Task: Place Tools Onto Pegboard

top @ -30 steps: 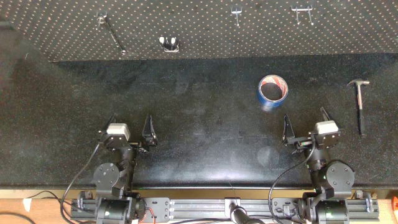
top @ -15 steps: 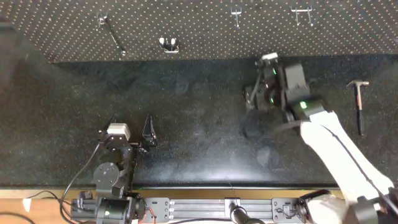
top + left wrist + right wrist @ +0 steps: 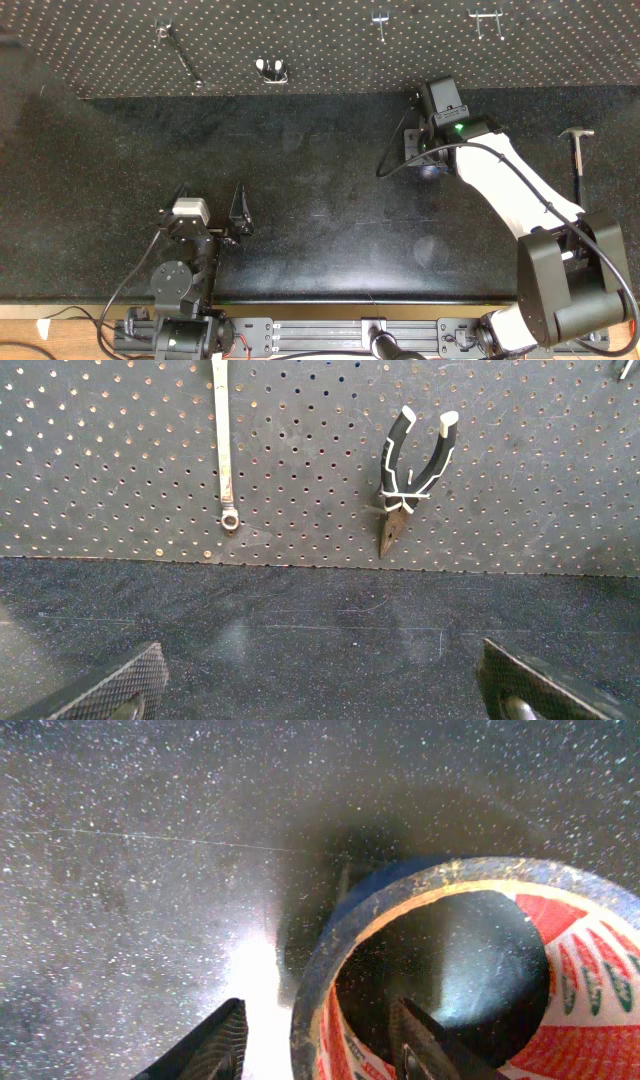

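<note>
Straddling the wall of the tape roll, the right gripper has its jaws apart, one finger inside the ring and one outside, not yet closed on it. In the top view this gripper sits right of centre in the upper half of the frame, over the dark table just below the pegboard. The roll lies flat on the table, its opening facing up. It looks light and stiff, wound tape on a hard core, so a moderate pinch across the wall should hold it without crushing. The smooth outer wrap could slip a little, and the ring may swing once lifted. Its open middle suits the bare hook at the top of the frame. The left gripper rests at lower left, spread wide and holding nothing.
</note>
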`<state>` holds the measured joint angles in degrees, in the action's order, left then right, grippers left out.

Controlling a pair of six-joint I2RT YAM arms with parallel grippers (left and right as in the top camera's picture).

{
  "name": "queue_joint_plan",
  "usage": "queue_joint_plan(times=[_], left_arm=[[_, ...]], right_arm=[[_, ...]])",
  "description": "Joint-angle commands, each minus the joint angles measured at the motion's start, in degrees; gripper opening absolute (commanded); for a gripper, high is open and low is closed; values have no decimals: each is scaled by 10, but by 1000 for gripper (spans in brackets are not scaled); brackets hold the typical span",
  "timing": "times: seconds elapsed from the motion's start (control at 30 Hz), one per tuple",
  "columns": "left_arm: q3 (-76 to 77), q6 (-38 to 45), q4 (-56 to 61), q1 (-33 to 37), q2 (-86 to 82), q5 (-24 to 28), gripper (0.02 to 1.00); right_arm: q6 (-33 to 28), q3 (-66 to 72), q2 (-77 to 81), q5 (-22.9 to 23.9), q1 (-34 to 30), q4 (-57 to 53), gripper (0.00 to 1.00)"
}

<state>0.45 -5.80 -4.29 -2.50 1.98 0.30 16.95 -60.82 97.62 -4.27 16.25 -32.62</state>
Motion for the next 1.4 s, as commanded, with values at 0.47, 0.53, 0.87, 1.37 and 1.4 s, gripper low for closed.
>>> queue_joint_plan(times=[0.47, 0.53, 0.87, 1.37, 1.4], left_arm=[[-1, 3, -4, 2, -4, 4, 996], [-1, 3, -4, 2, -4, 4, 996], [-1, 3, -4, 2, -4, 4, 996], [-1, 3, -4, 2, -4, 4, 993], [-1, 3, -4, 2, -4, 4, 996]], right_arm=[[-104, -8, -219, 5, 108, 283, 77], [-148, -8, -200, 12, 113, 304, 75], [-186, -8, -71, 67, 113, 445, 75], [-186, -8, -56, 118, 113, 460, 257], [-186, -8, -56, 118, 113, 460, 257]])
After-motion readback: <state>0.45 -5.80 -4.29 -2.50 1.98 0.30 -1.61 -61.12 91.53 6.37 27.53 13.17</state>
